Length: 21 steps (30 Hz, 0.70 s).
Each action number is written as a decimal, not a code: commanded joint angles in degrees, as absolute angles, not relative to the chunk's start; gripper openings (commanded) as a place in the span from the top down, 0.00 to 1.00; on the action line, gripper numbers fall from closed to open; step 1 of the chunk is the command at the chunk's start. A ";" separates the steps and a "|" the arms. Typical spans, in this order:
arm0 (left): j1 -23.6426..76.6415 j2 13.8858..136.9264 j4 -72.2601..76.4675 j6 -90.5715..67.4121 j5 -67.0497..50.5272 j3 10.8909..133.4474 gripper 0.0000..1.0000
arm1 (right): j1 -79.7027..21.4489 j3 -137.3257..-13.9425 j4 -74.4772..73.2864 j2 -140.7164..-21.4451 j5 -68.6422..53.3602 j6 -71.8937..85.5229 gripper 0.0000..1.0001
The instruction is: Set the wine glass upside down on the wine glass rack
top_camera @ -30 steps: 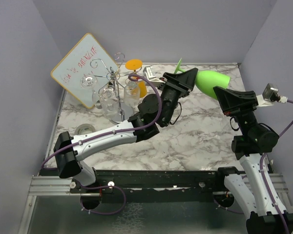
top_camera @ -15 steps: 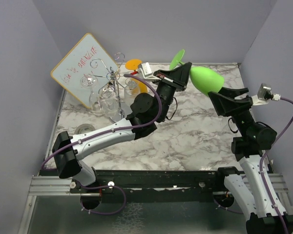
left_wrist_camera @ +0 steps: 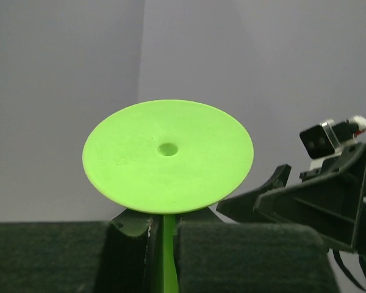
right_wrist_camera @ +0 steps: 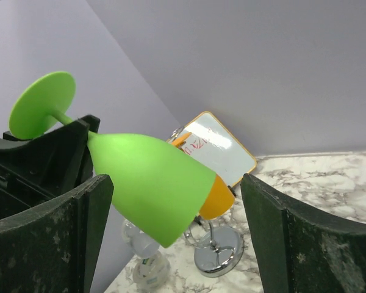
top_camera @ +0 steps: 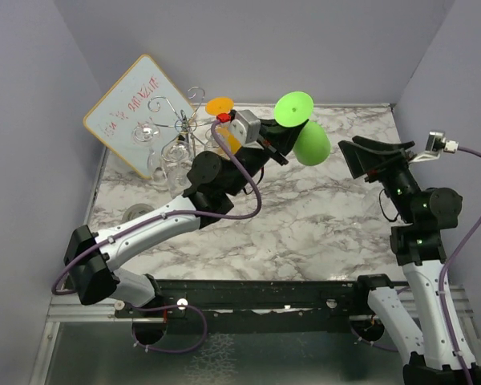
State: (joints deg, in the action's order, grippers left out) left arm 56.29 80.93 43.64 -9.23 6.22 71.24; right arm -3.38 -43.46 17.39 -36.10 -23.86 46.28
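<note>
**Green glass held by the stem, beside the rack**

The left gripper is clamped on the thin stem of the bright green plastic wine glass. The round foot points up and the bowl hangs tilted, above the marble table. The glass is to the right of the shiny chrome wire rack, not touching it. The right gripper has its fingers spread apart and grasps nothing, near the bowl
</note>
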 commanded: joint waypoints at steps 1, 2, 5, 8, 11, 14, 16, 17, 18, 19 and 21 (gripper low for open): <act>56.43 77.77 45.35 1.98 -5.35 69.61 1.00 | -3.36 -48.69 16.52 -36.38 -32.05 44.00 0.10; 56.43 77.69 45.33 2.95 -6.76 69.36 1.00 | -3.41 -49.09 18.04 -36.13 -33.77 44.83 0.10; 56.43 77.15 45.22 6.23 -11.29 67.83 1.00 | -3.42 -51.13 19.72 -35.78 -36.87 46.93 0.10; 56.43 76.08 44.81 9.74 -15.24 66.12 1.00 | -3.40 -53.80 18.57 -36.62 -39.00 49.01 0.11; 56.51 75.38 44.08 13.49 -16.68 64.69 1.00 | -3.42 -56.23 18.11 -37.97 -42.14 50.59 0.15; 56.51 74.83 43.45 16.16 -17.43 63.87 1.00 | -3.43 -58.74 16.02 -39.72 -44.87 51.74 0.18; 56.81 74.52 43.27 18.01 -17.42 63.35 1.00 | -3.44 -60.32 13.34 -40.91 -45.69 52.06 0.21; 56.91 74.49 43.20 18.79 -17.44 63.25 1.00 | -3.43 -61.24 11.54 -41.50 -46.11 51.99 0.22; 57.01 74.58 43.09 19.44 -17.60 63.13 1.00 | -3.42 -62.05 9.76 -42.18 -46.40 51.88 0.23; 57.04 74.61 42.95 20.03 -17.80 63.04 1.00 | -3.40 -62.73 8.13 -42.86 -46.90 51.56 0.24; 57.20 74.84 42.60 20.74 -18.44 62.89 1.00 | -3.41 -63.85 5.89 -44.27 -48.60 50.77 0.27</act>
